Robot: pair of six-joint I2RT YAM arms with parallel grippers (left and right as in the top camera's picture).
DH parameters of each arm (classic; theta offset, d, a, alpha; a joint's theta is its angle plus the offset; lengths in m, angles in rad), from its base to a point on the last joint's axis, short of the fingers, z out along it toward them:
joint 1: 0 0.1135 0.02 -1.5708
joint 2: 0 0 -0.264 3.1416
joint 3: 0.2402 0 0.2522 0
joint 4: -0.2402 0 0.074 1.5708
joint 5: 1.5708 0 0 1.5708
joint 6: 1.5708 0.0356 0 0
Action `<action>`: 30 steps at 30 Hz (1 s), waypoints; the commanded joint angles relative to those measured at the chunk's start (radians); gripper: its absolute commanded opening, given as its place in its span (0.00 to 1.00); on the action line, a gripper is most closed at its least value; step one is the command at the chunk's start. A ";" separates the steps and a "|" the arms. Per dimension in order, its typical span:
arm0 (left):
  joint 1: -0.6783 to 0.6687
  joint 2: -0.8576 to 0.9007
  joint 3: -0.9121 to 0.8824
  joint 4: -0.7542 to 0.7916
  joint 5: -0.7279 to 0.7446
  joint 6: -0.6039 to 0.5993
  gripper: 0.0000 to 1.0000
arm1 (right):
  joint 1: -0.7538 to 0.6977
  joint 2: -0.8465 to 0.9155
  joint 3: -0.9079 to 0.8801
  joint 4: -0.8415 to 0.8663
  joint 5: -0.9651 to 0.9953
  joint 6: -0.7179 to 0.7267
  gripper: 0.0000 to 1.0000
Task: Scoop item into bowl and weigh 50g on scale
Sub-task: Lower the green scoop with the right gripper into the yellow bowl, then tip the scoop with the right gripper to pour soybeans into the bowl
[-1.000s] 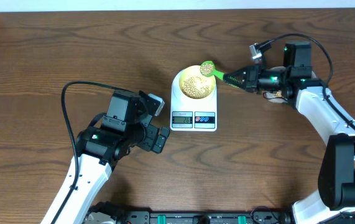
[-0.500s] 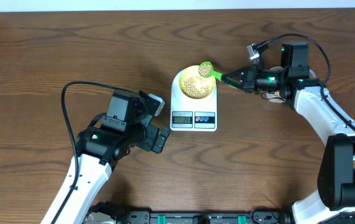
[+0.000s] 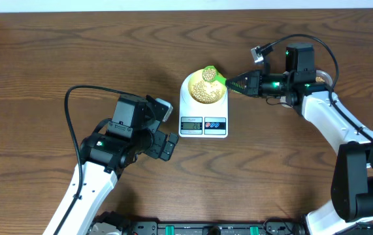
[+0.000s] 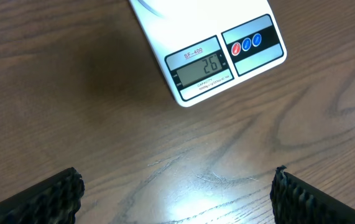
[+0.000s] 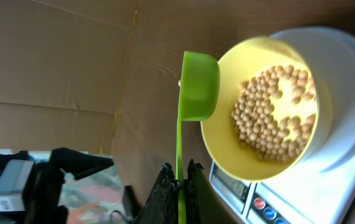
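Right gripper (image 5: 178,182): jaws clamped on the handle of the green scoop (image 5: 199,87).
Scoop: cup was at the rim of the bowl (image 5: 217,146).
Bowl: sat on the scale (image 4: 208,62), part-filled with beans (image 5: 276,112).
Display: read 26.
Left gripper (image 4: 177,196): jaws wide apart, empty, above the table (image 4: 102,124) just in front of the scale.

Dark brown wood-grain table (image 3: 55,52), nothing fancy. Sitting straight on it is the white scale (image 3: 204,117), about mid-table, well away from the far edge, with its display and three buttons facing the near edge.
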 commanded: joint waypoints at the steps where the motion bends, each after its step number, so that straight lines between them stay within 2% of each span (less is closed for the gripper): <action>1: 0.004 0.002 -0.001 0.001 -0.006 -0.004 0.98 | 0.007 -0.019 0.016 0.008 0.029 -0.081 0.01; 16: 0.004 0.002 -0.001 0.001 -0.006 -0.004 0.98 | 0.031 -0.020 0.016 -0.105 0.152 -0.294 0.01; 24: 0.004 0.002 -0.001 0.001 -0.006 -0.004 0.98 | 0.059 -0.033 0.017 -0.107 0.154 -0.322 0.01; 30: 0.004 0.002 -0.001 0.001 -0.006 -0.004 0.98 | 0.071 -0.057 0.018 -0.155 0.279 -0.394 0.01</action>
